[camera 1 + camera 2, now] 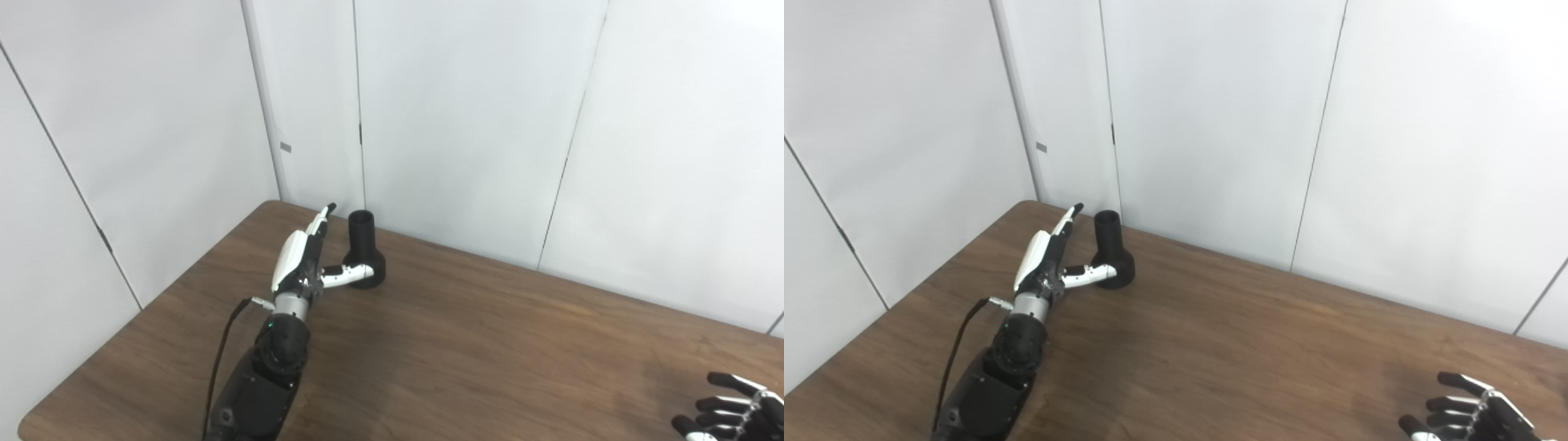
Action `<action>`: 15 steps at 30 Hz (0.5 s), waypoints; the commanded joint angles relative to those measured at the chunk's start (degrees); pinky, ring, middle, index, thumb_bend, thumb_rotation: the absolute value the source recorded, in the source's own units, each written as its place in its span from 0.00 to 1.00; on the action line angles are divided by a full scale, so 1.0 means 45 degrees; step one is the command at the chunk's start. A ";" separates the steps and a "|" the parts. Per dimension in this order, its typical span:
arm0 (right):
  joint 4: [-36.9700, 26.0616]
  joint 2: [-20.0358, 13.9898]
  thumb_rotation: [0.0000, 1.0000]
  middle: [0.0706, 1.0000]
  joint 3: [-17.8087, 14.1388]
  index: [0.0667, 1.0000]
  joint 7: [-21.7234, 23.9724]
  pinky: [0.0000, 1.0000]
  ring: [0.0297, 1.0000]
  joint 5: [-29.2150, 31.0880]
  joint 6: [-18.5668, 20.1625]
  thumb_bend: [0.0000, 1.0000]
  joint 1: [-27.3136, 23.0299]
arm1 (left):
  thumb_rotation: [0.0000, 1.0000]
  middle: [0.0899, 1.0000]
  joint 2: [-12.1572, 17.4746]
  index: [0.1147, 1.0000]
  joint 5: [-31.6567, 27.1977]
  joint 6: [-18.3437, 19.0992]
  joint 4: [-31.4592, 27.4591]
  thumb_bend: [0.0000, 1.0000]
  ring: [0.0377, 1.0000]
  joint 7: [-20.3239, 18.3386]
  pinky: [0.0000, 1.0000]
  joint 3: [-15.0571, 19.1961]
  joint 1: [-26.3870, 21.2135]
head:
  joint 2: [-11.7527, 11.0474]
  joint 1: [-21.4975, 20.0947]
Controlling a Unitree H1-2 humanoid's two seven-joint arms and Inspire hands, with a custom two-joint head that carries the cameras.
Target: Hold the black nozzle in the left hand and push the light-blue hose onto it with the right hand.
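Observation:
The black nozzle [365, 251] stands upright on the brown table [465, 343] near the far edge, narrow tube on top, wide round base below. My left hand [304, 256] is open just left of it, fingers stretched flat toward the wall, thumb lying in front of the nozzle's base. It does not hold the nozzle. My right hand [732, 411] is open at the bottom right corner, fingers spread, partly cut off by the picture edge. No light-blue hose shows in either view.
White wall panels [465, 122] stand close behind the table's far edge. The table's left edge [147, 306] runs diagonally beside my left arm. A black cable [222, 349] hangs along my left forearm.

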 commanded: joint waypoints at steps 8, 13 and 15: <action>-0.0773 -0.0062 0.00 0.45 0.0084 0.63 0.0026 0.33 0.43 -0.0092 0.0054 0.54 -0.0084 | 0.36 0.99 0.0668 0.98 0.0390 0.0205 0.0718 1.00 1.00 0.0084 0.93 -0.0663 -0.1020 | 0.0018 -0.0183; -0.1248 0.0107 0.00 0.45 0.0129 0.63 0.0010 0.33 0.43 -0.0078 0.0573 0.54 -0.0046 | 0.38 0.99 0.0688 0.96 0.0582 0.0369 0.1320 1.00 1.00 0.0184 0.89 -0.0955 -0.1323 | 0.0073 -0.0273; -0.1346 0.0111 0.00 0.45 0.0169 0.63 0.0016 0.34 0.43 -0.0142 0.0553 0.54 -0.0015 | 0.38 0.99 0.0688 0.96 0.0625 0.0434 0.1535 1.00 1.00 0.0213 0.90 -0.1012 -0.1407 | 0.0042 -0.0322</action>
